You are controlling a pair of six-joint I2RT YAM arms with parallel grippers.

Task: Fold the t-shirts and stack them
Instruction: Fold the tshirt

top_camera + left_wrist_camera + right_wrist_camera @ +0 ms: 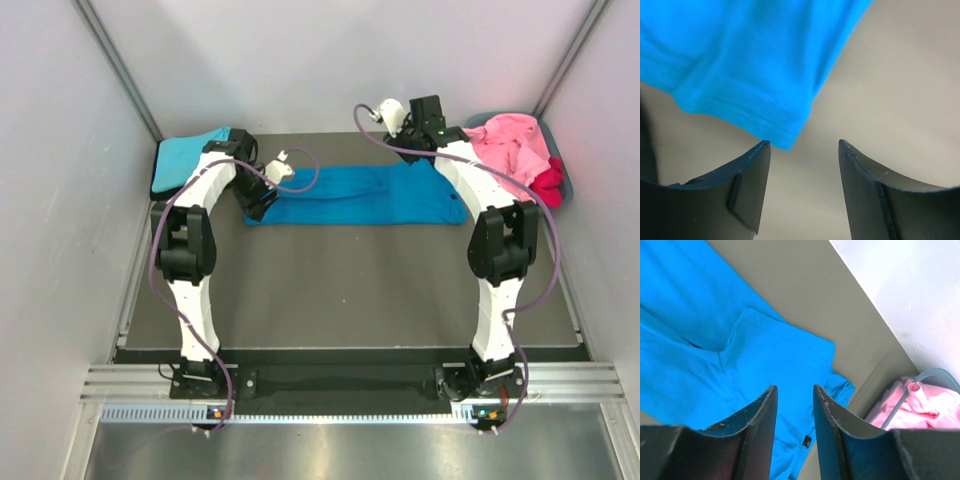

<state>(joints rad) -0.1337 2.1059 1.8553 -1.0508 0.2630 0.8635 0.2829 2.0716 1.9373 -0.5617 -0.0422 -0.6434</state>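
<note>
- Across the far part of the table [340, 290], the bright blue t-shirt [360, 195] lies in a long strip between the two arms. We judge it only partly folded. A pull from one end alone could drag the strip askew or spill the layers open.
- At the far right corner, the pink t-shirts [505, 148] are heaped in the grey-blue tub [566, 190], close beside the right arm [500, 240]. A wide swing of that arm could snag a sleeve and haul the heap out.
- At the far left corner, the turquoise t-shirt [190, 158] sits folded beside the left arm [195, 240]. Setting the blue one on it carelessly could shove it out of square or over the left edge.
- On the tub's near side, the crimson t-shirt [547, 185] shows as a small bunch that could slip out if the tub is knocked.
- The left jaws are spread wide with nothing between them, just short of the blue hem corner. Closing here could catch air, or a single layer.
- The right jaws are narrowly parted and pinch nothing, over the shirt's right end. They do not touch it. So slim a gap may ride over the layered cloth.
</note>
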